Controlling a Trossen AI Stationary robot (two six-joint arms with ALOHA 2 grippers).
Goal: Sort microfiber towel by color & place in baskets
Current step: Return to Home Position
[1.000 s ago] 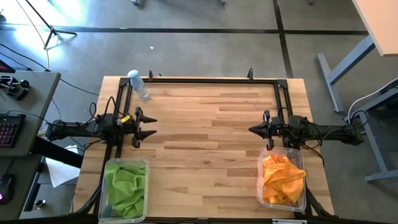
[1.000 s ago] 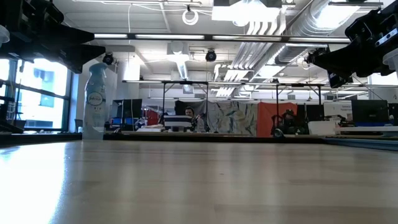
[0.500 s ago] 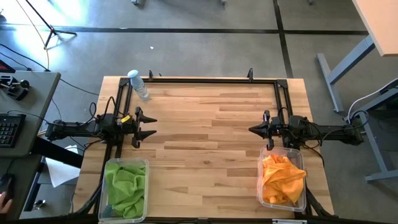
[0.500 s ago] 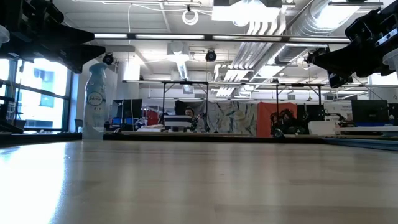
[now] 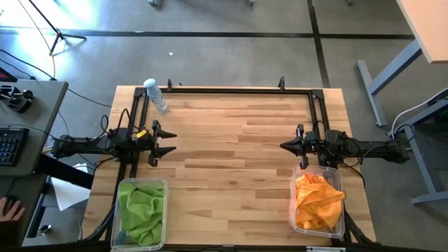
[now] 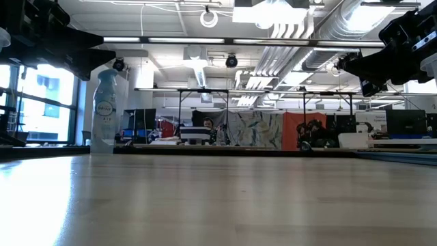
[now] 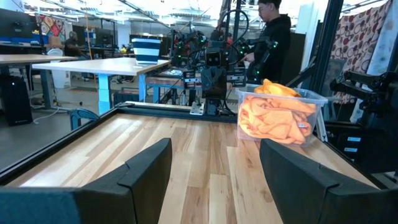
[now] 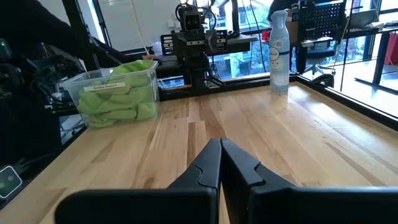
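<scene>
Lime green microfiber towels fill a clear basket at the table's near left corner; they also show in the right wrist view. Orange-yellow towels fill the other clear basket at the near right, also in the left wrist view. My left gripper hovers open at the table's left edge, above the wood, with nothing between its fingers. My right gripper hovers shut at the right edge, just beyond the orange basket.
A clear spray bottle stands at the far left corner, seen too in the low view. A black frame rail runs along the far edge. A person stands beyond the table's right side; a hand shows at the left desk.
Both arms have kept still. A person's hand has come into view at the desk left of the table.
</scene>
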